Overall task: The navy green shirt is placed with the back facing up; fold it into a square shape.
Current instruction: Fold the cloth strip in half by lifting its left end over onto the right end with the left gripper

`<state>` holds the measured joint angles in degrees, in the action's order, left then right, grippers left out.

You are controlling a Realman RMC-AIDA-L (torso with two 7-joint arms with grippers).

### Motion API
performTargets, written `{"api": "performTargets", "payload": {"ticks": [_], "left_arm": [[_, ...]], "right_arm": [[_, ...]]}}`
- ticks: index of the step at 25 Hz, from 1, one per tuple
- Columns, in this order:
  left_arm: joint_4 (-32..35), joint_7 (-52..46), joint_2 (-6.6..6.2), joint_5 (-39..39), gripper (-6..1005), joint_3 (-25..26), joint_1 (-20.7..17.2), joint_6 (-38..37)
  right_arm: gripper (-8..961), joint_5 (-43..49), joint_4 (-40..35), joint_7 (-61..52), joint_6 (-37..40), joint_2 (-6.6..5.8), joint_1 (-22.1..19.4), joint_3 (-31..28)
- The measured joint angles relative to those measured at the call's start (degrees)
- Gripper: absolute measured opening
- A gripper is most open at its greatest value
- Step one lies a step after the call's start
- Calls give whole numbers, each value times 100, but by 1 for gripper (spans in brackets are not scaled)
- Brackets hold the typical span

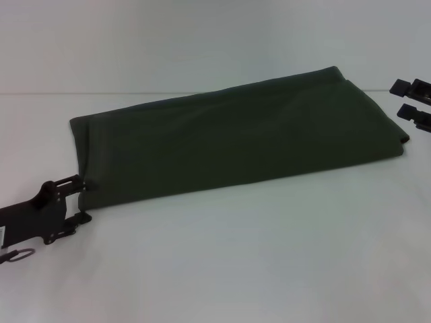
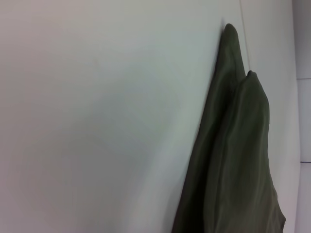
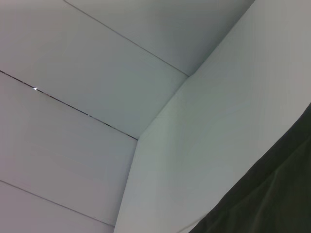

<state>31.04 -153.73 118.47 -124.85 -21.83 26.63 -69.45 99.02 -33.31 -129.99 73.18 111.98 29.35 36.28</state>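
- Navy green shirt lying on the white table, already folded into a long band, plain side up, no lettering showing.
- Left gripper sitting right at the shirt's near-left corner, low by the tabletop.
- Fingers spread apart there, one above the corner's edge and one below it, cloth corner between or just past the tips. Hard to call whether actually touching fabric.
- From that gripper, band stretching away and off to the right, toward the far side of the table.
- Left wrist view: just the folded cloth edge-on, two layers stacked, running away over the bare tabletop.
- Right gripper parked beside the shirt's far-right end, off the cloth with a small gap of table between.
- Its two fingers clearly separated, holding nothing.
- Right wrist view: only a dark slice of shirt in one corner, plus white surface and wall panels.
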Motion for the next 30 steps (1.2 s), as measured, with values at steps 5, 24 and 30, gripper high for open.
{"api": "performTargets", "payload": {"ticks": [5, 24, 30], "left_arm": [[-167, -14, -37, -3, 724, -20, 113, 109], [-461, 846, -57, 588, 723, 42, 172, 49], [-484, 613, -48, 354, 724, -76, 279, 351]], "right_arm": [[768, -4, 0, 0, 0, -1, 0, -57], [767, 14, 9, 0, -5, 35, -16, -234], [767, 12, 9, 0, -6, 22, -41, -236]]}}
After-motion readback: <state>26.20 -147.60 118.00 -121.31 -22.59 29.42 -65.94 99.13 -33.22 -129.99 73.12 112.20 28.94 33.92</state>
